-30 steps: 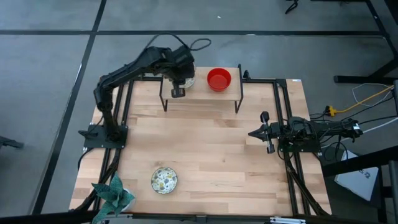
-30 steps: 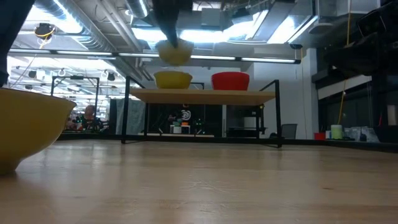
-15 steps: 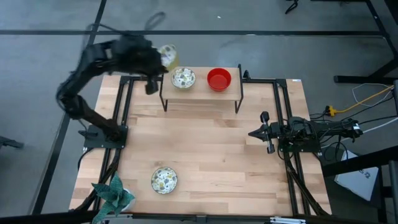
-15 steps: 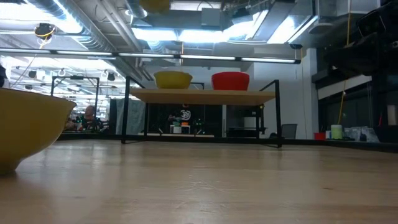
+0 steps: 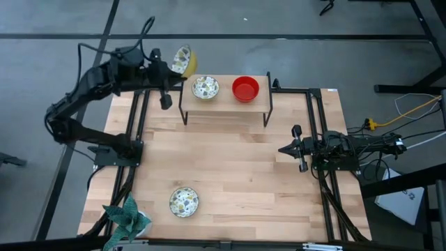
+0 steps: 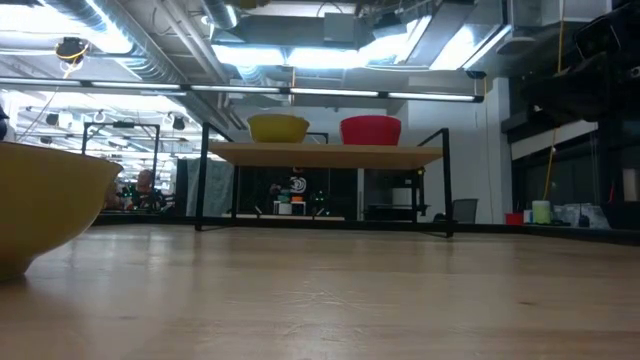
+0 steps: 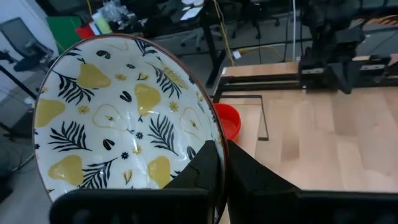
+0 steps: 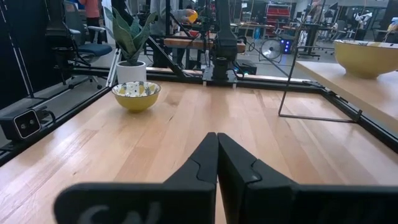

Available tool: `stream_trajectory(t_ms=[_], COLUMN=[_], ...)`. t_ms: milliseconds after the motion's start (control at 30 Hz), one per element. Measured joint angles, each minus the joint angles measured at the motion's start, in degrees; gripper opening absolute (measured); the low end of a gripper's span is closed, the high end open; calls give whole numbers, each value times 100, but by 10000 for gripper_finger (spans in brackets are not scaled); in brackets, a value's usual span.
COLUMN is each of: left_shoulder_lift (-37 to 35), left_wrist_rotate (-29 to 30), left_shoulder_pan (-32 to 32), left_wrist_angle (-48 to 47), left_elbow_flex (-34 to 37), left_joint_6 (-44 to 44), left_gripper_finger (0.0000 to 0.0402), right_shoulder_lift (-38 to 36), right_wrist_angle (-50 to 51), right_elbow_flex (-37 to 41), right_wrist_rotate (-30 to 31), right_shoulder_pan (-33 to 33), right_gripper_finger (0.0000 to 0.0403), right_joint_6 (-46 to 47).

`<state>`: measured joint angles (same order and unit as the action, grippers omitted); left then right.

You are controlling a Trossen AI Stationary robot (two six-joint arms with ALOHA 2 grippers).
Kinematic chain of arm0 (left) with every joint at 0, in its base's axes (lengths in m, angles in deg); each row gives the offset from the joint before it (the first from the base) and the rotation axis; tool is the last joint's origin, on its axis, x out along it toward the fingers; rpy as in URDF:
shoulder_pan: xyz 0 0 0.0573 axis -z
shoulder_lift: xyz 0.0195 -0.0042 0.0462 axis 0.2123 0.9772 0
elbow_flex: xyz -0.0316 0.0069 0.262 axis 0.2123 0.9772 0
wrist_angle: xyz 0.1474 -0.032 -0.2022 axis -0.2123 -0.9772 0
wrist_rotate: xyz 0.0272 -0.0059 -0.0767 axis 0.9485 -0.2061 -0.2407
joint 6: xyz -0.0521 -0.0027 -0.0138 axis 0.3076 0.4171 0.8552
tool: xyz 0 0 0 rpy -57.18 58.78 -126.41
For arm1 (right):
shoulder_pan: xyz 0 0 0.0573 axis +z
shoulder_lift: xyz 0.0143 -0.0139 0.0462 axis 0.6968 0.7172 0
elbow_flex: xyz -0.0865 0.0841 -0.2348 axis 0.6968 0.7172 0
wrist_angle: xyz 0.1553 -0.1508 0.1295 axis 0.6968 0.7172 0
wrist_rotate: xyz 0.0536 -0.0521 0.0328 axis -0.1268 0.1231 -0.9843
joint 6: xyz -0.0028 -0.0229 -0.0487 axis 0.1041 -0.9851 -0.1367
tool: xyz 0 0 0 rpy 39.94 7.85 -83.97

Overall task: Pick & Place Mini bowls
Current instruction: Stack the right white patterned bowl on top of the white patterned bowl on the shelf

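My left gripper [image 5: 171, 67] is raised beyond the table's far-left corner, left of the shelf, shut on a mini bowl [image 5: 183, 61]. This bowl [image 7: 118, 118] is yellow outside and white inside with yellow pears and black leaves. A second patterned bowl [image 5: 205, 87] and a red bowl [image 5: 245, 88] stand on the black-framed wooden shelf [image 5: 224, 102]. A third patterned bowl [image 5: 184, 201] rests on the table near its near edge. My right gripper [image 8: 216, 155] is shut and waits low at the table's right side. My left gripper pinches the held bowl's rim [image 7: 218, 138], one finger [image 7: 200, 171] inside the bowl and the other finger [image 7: 252, 177] outside its wall. The bowl is lifted clear of everything and tipped on its side, its opening facing the wrist camera.
A teal leafy plant [image 5: 127, 217] stands at the table's near-left corner. Black rails [image 5: 317, 132] run along the table's left and right sides. The wide middle of the tabletop [image 5: 230, 167] is bare wood. The low view shows the near bowl [image 6: 45, 200] large at its left.
My left gripper has risen from above the shelf's patterned bowl and swung toward the table's far-left corner, carrying its bowl. The bowl has been lifted clear and tipped onto its side. The arm has folded back toward the left.
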<state>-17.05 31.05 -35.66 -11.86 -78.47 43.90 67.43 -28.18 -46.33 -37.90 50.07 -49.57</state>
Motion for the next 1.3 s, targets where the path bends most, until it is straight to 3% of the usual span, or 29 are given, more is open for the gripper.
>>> stream_trajectory(t_ms=[233, 667, 867, 1033, 1300], left_shoulder_lift=[152, 1331, 1314, 979, 724], left_wrist_rotate=[-441, -645, -600, -689, -638], left_shoulder_pan=[-409, -678, -677, -680, -825], left_wrist_angle=[514, 526, 673, 1481, 1899], left_elbow_flex=[761, 800, 814, 1354, 2005], left_joint_6=[-58, -383, -431, -301, -198], left_gripper_finger=[4, 4, 4, 4, 4], right_shoulder_lift=[0, 0, 0, 0, 0], right_wrist_angle=[-2, -2, -2, -1, 0], right_elbow_flex=[0, 0, 0, 0, 0], right_wrist_rotate=[2, 2, 2, 0, 0], right_shoulder_pan=[1, 1, 0, 0, 0], right_gripper_finger=[6, 6, 6, 6, 6], right_joint_6=[6, 4, 8, 23, 32])
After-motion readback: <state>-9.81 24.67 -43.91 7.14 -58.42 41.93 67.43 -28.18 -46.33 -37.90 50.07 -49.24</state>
